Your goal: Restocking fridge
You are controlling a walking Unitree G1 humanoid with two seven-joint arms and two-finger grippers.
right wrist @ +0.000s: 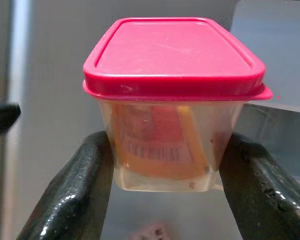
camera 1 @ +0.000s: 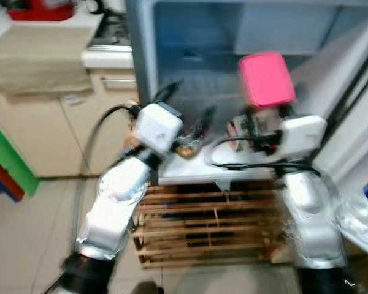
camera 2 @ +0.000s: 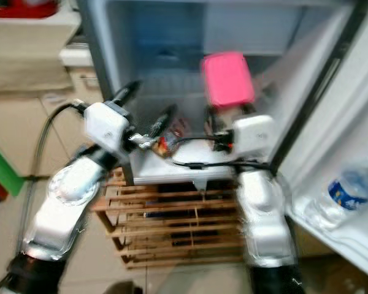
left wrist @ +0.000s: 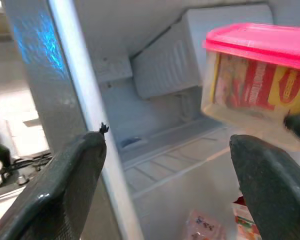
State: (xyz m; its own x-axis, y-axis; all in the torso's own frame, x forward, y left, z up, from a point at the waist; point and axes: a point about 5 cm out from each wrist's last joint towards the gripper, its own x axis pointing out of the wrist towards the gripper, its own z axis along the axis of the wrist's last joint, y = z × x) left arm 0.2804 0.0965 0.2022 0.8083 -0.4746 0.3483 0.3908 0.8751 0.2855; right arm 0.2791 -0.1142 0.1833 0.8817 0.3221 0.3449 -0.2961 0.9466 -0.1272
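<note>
Where the fridge (camera 1: 172,37) stands open, the right gripper (right wrist: 165,165) clamps a clear plastic tub (right wrist: 172,100) with a glossy pink lid. Its fingers press both tub walls. The left gripper (left wrist: 165,170) gapes wide, empty.

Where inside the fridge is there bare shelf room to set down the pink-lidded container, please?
The fridge shelf looks bare toward the back wall, beneath the pink-lidded container held in the right gripper. The front edge is crowded with small packets near the open left gripper.

Clear tub w/ pink lid (right wrist: 172,100), upright, pinched btwn right claw (right wrist: 165,185) fingers, inside open fridge (camera 1: 190,67).
</note>
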